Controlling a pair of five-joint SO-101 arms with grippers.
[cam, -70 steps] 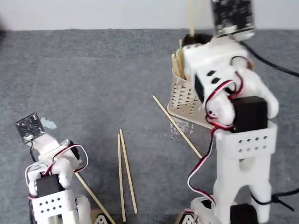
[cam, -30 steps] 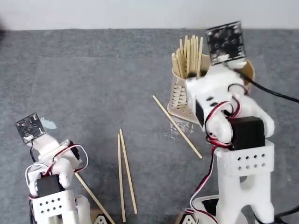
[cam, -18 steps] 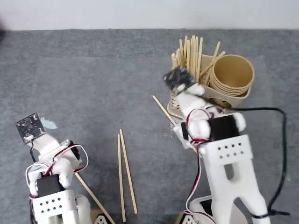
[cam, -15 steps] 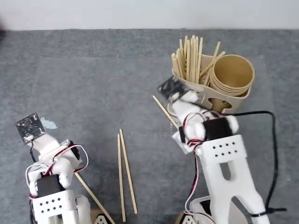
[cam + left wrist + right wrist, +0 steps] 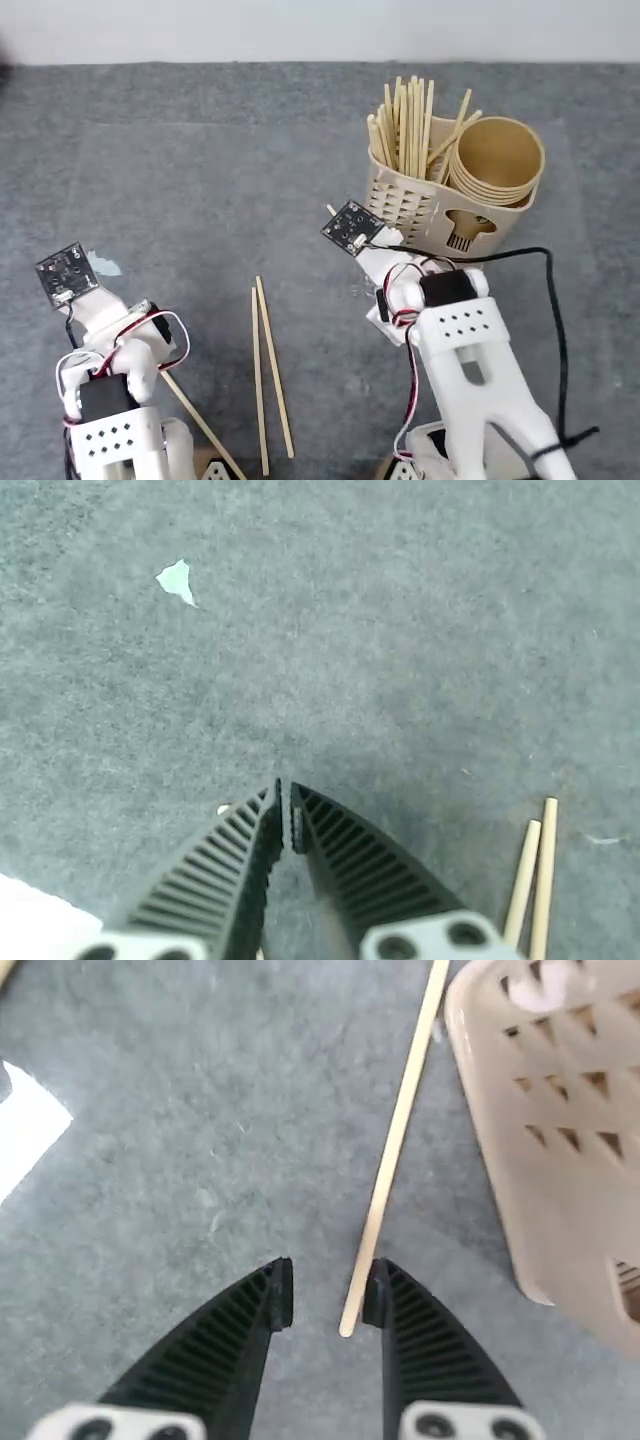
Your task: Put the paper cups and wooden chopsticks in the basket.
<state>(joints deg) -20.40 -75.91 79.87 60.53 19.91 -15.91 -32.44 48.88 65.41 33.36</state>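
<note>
The beige basket [image 5: 440, 212] at the back right holds several upright wooden chopsticks [image 5: 408, 120] and a stack of paper cups [image 5: 498, 158]. My right gripper [image 5: 327, 1292] is open, low over the mat beside the basket [image 5: 560, 1160]. One loose chopstick [image 5: 398, 1145] lies with its near end between the fingers, close to one of them. A pair of chopsticks [image 5: 266, 372] lies on the mat between the arms, their ends also seen as chopstick ends [image 5: 535, 875]. My left gripper [image 5: 285, 798] is shut and empty over a loose chopstick at the front left.
The chopstick [image 5: 198, 417] under the left gripper lies slanted beside the left arm's base. A small pale scrap [image 5: 177, 581] sits on the grey mat [image 5: 200, 180] beyond the left gripper. The right arm's cable [image 5: 553, 330] loops to the right of its body.
The right arm came down from above the basket to the mat at the basket's left, over the loose chopstick. The left arm stayed still.
</note>
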